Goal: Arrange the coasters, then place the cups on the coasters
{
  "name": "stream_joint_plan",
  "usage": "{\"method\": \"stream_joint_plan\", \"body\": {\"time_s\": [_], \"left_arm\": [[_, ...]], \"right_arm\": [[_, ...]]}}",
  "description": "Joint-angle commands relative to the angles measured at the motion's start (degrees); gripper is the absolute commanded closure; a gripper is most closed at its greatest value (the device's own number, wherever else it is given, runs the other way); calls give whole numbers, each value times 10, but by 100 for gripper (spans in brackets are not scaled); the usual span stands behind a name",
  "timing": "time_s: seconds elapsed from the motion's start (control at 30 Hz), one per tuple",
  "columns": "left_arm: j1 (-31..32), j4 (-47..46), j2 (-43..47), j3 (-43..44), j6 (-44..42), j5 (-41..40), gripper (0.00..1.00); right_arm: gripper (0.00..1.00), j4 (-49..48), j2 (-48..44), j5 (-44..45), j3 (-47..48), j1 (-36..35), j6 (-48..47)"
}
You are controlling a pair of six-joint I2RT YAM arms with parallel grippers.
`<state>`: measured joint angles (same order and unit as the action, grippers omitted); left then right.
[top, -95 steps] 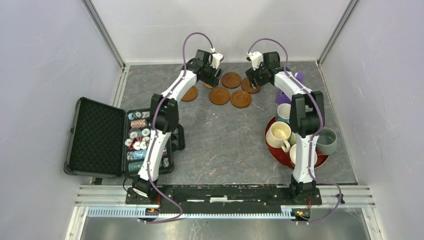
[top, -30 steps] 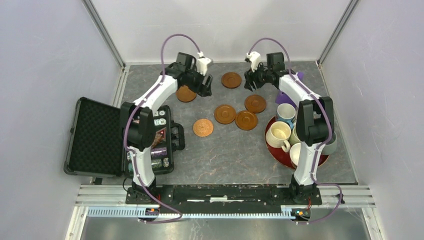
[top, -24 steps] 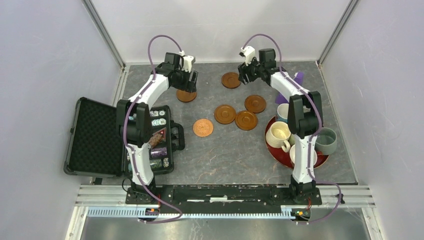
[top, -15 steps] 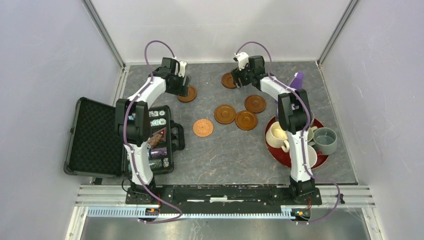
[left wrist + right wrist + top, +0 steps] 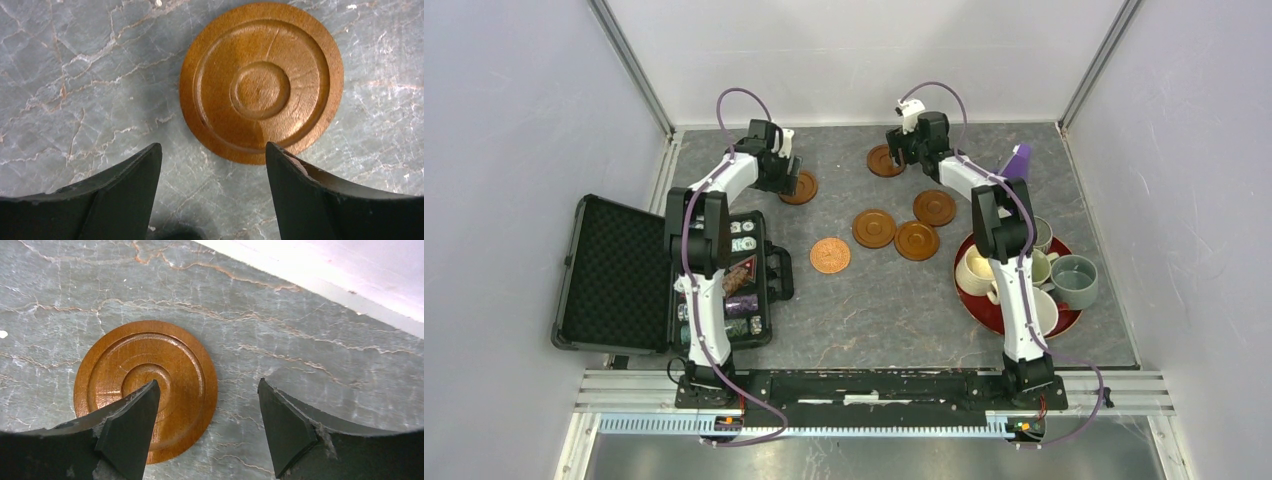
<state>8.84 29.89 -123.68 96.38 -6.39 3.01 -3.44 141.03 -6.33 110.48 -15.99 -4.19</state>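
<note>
Spanning the whole scene, the grey veined surface [image 5: 874, 320] carries everything. At its left edge an open black case [image 5: 614, 275] lies flat, its foam-lined lid folded out and its tray half packed with striped chips [image 5: 736, 303]. On the right side a round red tray [image 5: 980, 311] holds the cups, crowded together and partly hidden by the right arm; the cream cup [image 5: 977, 268] and the grey-blue cup [image 5: 1076, 282] show clearly. None stands on a coaster. A purple cone [image 5: 1018, 160] sits behind the tray. Six coasters lie flat on the bare surface: four near the middle, among them the copper one [image 5: 830, 255], and two farther back. The left tool [image 5: 212, 150] hovers with fingers apart and nothing between them, just short of the far-left coaster [image 5: 261, 82]. The right tool [image 5: 207, 385], fingers likewise apart, hangs over the far-centre coaster [image 5: 145, 390], one finger overlapping it.
</note>
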Motion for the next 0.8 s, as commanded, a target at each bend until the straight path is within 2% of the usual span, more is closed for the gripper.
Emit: {"method": "stream_joint_plan", "body": {"time_s": [0.0, 0.27, 0.53, 0.77], "left_arm": [[-1, -4, -23, 44, 1, 7, 19], [15, 19, -80, 121, -7, -3, 32], [52, 53, -128, 192, -37, -20, 44], [79, 89, -164, 257, -82, -27, 47]], "right_arm": [[22, -19, 27, 14, 31, -13, 10], [30, 72, 25, 48, 26, -17, -7], [39, 109, -34, 27, -67, -9, -17], [41, 126, -68, 6, -114, -4, -10]]}}
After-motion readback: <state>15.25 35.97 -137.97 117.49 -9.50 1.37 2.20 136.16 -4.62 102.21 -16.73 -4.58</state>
